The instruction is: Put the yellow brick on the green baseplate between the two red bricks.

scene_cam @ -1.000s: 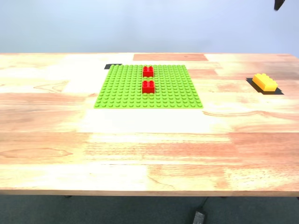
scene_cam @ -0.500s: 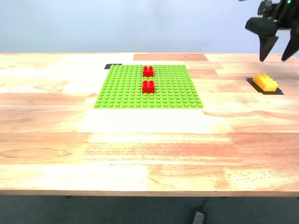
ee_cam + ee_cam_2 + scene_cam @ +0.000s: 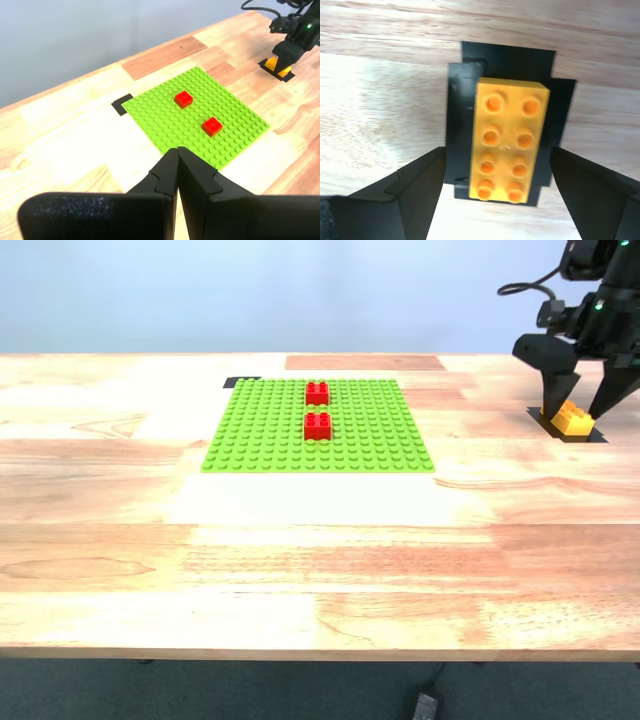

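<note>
The yellow brick [image 3: 573, 418] [image 3: 510, 139] [image 3: 272, 63] lies on a black tape patch [image 3: 505, 65] at the exterior view's right. My second gripper [image 3: 581, 412] [image 3: 495, 175] hangs open over it, one finger on each long side, not touching. The green baseplate [image 3: 270, 430] [image 3: 160, 115] lies at the table's far middle with the two red bricks [image 3: 317, 393] [image 3: 317, 426] [image 3: 183, 99] [image 3: 212, 126] in a line, a small gap between them. My first gripper [image 3: 177, 152] is shut and empty, held high above the table short of the baseplate.
A black tape mark [image 3: 240, 382] [image 3: 121, 104] sits at the baseplate's far corner on the exterior view's left. A black cable [image 3: 520, 286] trails from the second arm. The wooden table [image 3: 300, 570] stretches wide in front of the baseplate.
My second arm came in from the exterior view's upper right and dropped down, so its open fingers now straddle the yellow brick. The bricks and the baseplate have not moved.
</note>
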